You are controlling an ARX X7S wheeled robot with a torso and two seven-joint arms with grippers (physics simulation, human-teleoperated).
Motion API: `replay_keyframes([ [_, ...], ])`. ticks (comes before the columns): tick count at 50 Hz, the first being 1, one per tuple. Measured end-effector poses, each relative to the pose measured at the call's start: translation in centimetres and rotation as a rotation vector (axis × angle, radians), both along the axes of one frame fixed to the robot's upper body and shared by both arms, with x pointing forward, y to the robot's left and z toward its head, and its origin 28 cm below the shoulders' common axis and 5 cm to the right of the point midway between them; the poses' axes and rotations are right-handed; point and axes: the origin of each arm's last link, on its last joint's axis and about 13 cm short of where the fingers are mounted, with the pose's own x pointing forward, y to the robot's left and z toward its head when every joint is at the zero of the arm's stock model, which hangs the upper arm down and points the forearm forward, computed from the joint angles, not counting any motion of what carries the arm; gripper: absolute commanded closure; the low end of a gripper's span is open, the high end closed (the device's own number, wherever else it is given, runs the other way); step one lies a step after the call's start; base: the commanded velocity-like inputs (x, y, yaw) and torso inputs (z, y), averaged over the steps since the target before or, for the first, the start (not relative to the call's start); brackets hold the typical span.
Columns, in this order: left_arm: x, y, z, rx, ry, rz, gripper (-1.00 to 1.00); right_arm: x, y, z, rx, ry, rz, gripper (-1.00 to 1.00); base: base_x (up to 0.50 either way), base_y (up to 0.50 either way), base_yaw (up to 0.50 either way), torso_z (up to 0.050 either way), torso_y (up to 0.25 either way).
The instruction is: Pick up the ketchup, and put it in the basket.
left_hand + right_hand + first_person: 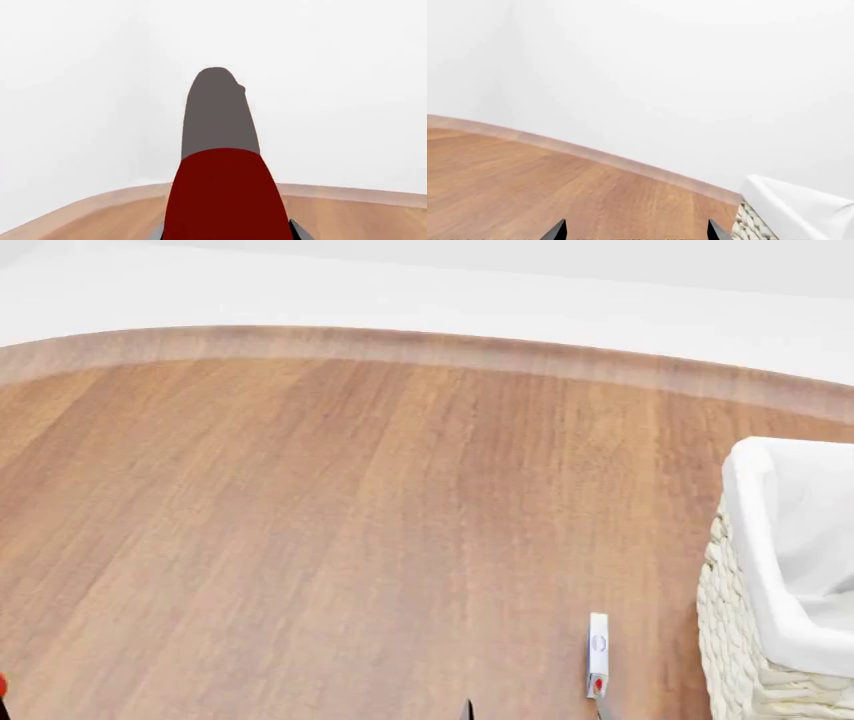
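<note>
We've got the ketchup (220, 165) sitting right in the left gripper (227, 235), filling the left wrist view with red body and grey-looking cap poking up, so it looks clenched on the bottle, though only the finger bases peek out beside it and we can't see the actual contact. In the head view only a red sliver shows at the table's (334, 520) near left edge, while the basket (787, 570) is way over at the right edge. So the carry crosses the whole table, and a loose pinch on slick plastic could let it slip or tilt mid-swing. The right gripper (635, 231) hangs released near the basket and could get clipped. Coming in low, we'd bump the rim.
</note>
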Motion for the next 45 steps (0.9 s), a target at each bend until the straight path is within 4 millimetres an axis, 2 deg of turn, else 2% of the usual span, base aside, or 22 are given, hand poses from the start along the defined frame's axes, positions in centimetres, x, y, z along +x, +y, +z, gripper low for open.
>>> replay_keyframes([
  [10, 3.0, -1.8, 4.1, -0.002, -0.024, -0.169, 1.00, 0.0, 0.1, -0.2, -0.002, 0.007, 0.006, -1.00, 0.00, 0.00, 0.00, 0.000, 0.000],
  [21, 5.4, -3.4, 7.2, -0.035, 0.009, -0.370, 1.00, 0.1, 0.0, -0.2, -0.001, 0.010, 0.009, -1.00, 0.00, 0.00, 0.00, 0.000, 0.000],
  [30, 7.6, -4.4, 8.5, -0.047, 0.059, -0.541, 1.00, 0.1, 0.0, -0.3, -0.001, 0.012, 0.011, -1.00, 0.00, 0.00, 0.00, 0.000, 0.001],
  [45, 11.6, -5.3, 9.3, 0.013, 0.076, -0.819, 1.00, 0.1, 0.0, -0.3, -0.005, 0.014, 0.015, -1.00, 0.00, 0.00, 0.00, 0.000, 0.000],
])
